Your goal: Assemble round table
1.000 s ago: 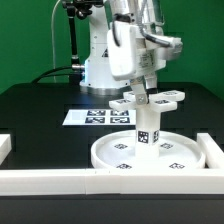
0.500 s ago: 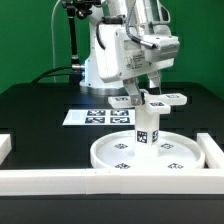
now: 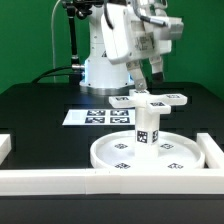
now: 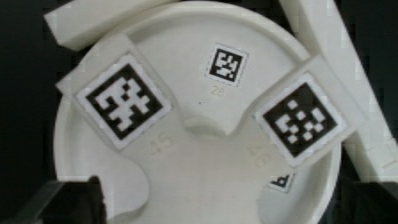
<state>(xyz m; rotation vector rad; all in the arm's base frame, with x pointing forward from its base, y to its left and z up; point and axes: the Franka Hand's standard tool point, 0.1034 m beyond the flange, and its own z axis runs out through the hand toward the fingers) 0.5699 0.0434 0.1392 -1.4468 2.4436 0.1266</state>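
Black table [image 3: 40, 110]; pincer [image 3: 150, 75] parted, empty, above cross-shaped base [image 3: 150, 99].

You have open desk [image 3: 40, 110] beyond the white rail block on the exterior view's left, with only the flat marker board [image 3: 97, 117] lying near the middle. Toward the near corner on the exterior view's right, the disc [image 3: 115, 152] is hemmed in by the front rail [image 3: 60, 178] and side rail [image 3: 212, 150]. The leg [image 3: 146, 128] stands on it and the base [image 3: 152, 99] tops the leg, blocking a straight descent. The gripper [image 3: 150, 72] hangs clear above them.
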